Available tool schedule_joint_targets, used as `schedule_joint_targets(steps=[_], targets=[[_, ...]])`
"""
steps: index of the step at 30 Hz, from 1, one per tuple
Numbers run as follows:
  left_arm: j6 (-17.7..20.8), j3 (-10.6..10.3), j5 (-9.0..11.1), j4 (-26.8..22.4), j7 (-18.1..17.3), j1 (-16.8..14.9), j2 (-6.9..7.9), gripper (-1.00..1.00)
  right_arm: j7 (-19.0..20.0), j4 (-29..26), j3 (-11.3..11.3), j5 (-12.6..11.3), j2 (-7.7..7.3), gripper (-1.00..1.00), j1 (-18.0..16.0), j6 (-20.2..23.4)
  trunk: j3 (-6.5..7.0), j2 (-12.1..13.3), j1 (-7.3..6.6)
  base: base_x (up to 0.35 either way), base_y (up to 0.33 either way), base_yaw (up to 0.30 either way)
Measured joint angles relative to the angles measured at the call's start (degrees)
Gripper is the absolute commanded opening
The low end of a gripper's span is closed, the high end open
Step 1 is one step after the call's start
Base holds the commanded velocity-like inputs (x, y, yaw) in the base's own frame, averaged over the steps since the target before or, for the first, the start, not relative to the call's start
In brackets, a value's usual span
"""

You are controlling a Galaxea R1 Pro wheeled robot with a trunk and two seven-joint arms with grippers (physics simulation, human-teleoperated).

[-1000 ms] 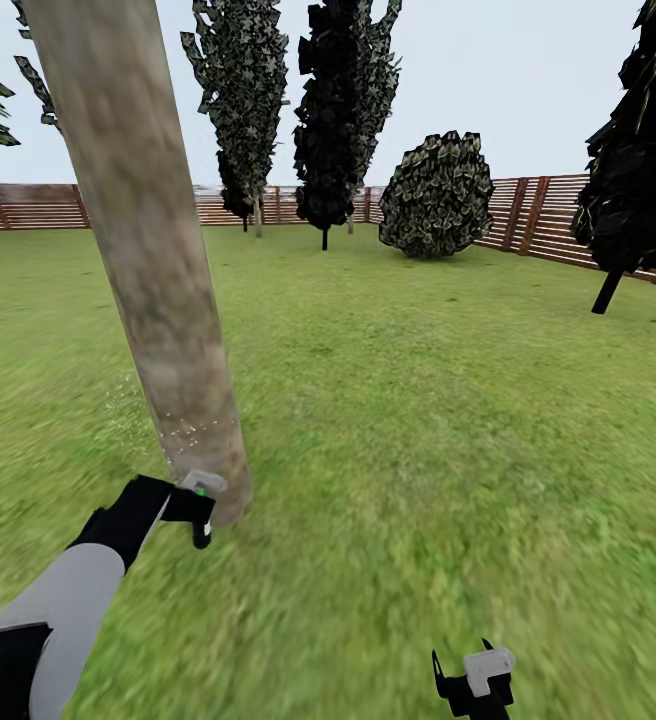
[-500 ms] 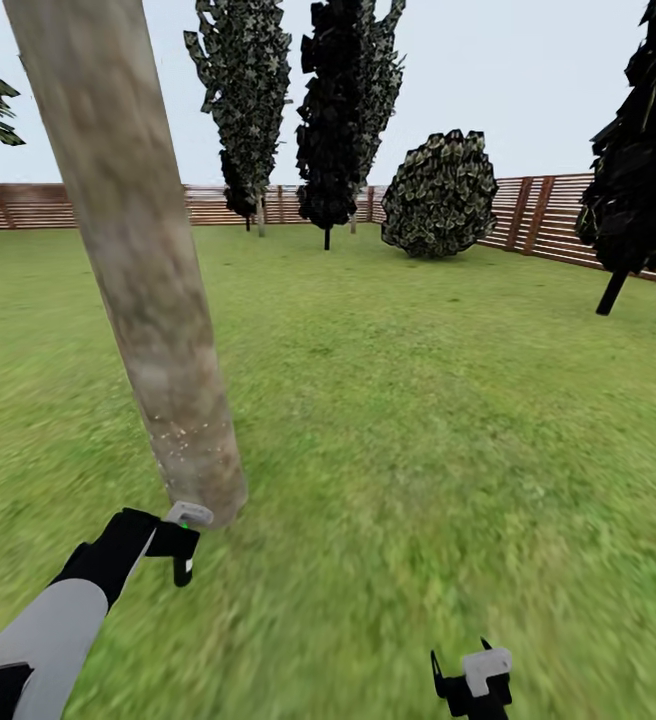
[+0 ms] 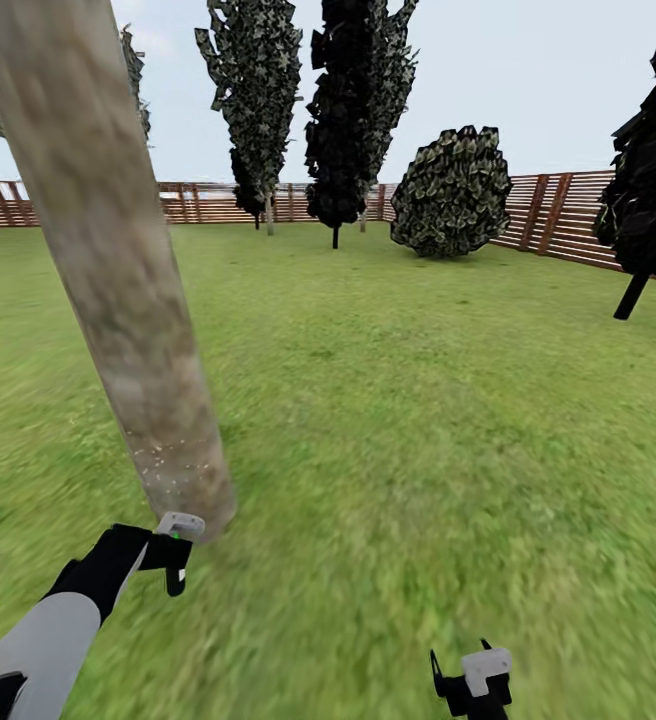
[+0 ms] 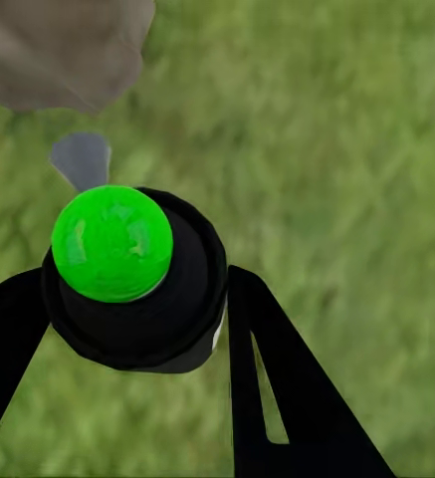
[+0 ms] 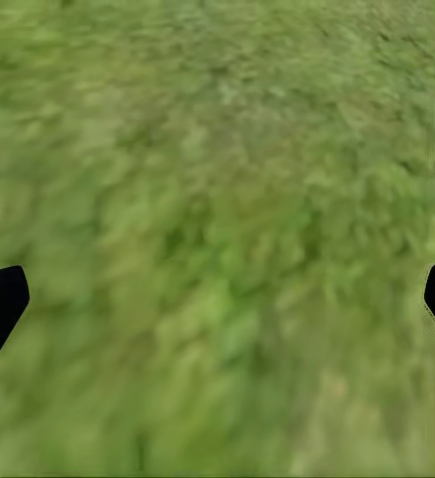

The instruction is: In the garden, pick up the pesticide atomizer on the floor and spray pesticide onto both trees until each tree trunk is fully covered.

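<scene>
The right gripper [image 3: 473,678] hangs spread wide and empty over blurred grass. The left gripper [image 4: 137,299] clamps the pesticide atomizer [image 4: 127,274], a round black body with a glossy green cap, held just beside the base of the tree trunk [image 3: 118,290]. That smooth, mottled, leaning column carries whitish specks only low down; spraying from here risks leaving the upper bark bare. Beyond, the slatted fence [image 3: 558,215].
</scene>
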Motion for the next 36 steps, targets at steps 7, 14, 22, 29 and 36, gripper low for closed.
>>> schedule_joint_targets(steps=[7, 14, 22, 29, 36], targets=[[-0.5, 0.2, 1.6, 0.7, 0.9, 0.3, -0.55, -1.00, 0.1, 0.0, 0.0, 0.0, 0.09, 1.00, 0.0, 0.1, 0.00, 0.0, 0.04, -0.124, -0.252, 0.118], [-2.9, 0.5, 2.1, 0.7, 1.2, 0.3, -0.47, -1.00, 0.0, 0.0, 0.0, 0.0, 0.00, 1.00, 0.0, 0.0, 0.00, 0.0, 0.01, -0.009, -0.268, 0.159], [-3.0, 0.7, 2.3, 0.1, 1.4, 0.3, -0.48, -1.00, 0.0, 0.0, 0.0, 0.0, 0.03, 1.00, 0.0, 0.1, 0.00, 0.0, 0.00, 0.155, -0.248, 0.002], [-3.1, 0.7, 2.4, 0.0, 1.4, 0.3, -0.47, -1.00, 0.0, 0.0, 0.0, -0.1, 0.11, 1.00, 0.0, 0.1, 0.00, 0.0, 0.02, 0.016, -0.273, 0.029], [-3.2, 1.7, 3.1, 0.0, 1.4, 0.3, -0.58, -1.00, 0.0, 0.0, -0.1, -0.1, 0.08, 1.00, 0.0, 0.1, 0.00, 0.0, 0.02, -0.001, -0.276, 0.259]])
